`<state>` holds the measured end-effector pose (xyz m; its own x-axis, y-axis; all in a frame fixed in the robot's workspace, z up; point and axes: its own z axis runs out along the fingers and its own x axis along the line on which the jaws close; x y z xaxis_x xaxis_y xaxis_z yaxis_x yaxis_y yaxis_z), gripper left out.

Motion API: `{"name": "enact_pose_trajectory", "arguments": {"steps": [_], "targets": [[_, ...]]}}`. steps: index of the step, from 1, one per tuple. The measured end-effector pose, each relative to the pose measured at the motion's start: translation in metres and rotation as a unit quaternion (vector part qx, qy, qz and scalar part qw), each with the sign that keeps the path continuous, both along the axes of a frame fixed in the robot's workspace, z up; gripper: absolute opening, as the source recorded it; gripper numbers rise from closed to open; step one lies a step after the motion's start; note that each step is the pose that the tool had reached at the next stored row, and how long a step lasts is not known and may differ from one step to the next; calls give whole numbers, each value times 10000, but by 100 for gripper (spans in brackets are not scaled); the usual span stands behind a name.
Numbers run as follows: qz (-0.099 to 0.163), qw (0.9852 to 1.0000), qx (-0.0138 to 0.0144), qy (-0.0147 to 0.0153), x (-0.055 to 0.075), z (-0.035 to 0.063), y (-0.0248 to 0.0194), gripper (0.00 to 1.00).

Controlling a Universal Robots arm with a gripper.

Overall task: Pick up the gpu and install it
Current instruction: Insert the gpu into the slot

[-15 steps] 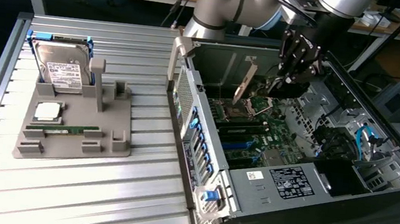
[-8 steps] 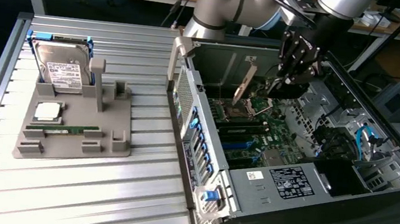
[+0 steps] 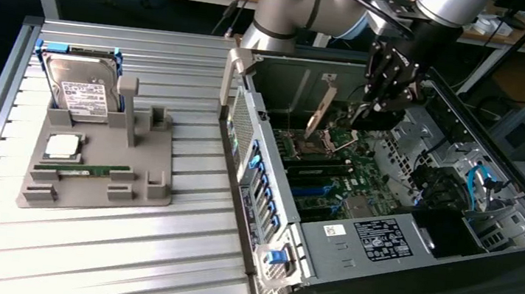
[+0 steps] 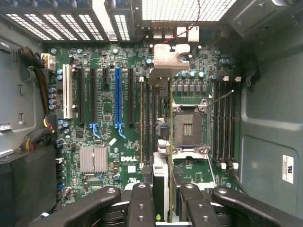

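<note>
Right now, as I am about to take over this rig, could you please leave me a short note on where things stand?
Gripper: shut on the gpu, a thin dark circuit card with a silver metal end bracket, seen edge-on between the fingers.
Where: the gpu hangs inside the open metal computer case, above the green motherboard.
Done: the gpu is picked up and is over the board.
Left: it is not seated in any slot; the long blue expansion slot is empty.

Gpu (image 4: 164, 156) above motherboard (image 4: 75, 137) — inside case (image 3: 261, 154) (holder (image 3: 90, 179) at exterior view's left).
</note>
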<state>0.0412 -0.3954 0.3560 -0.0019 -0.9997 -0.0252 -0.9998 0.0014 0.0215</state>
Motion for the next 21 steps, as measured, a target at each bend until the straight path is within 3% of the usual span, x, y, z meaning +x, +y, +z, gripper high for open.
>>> {"name": "enact_pose_trajectory", "arguments": {"steps": [21], "targets": [[0, 10000, 0, 0, 0, -57, -7, 27]]}}
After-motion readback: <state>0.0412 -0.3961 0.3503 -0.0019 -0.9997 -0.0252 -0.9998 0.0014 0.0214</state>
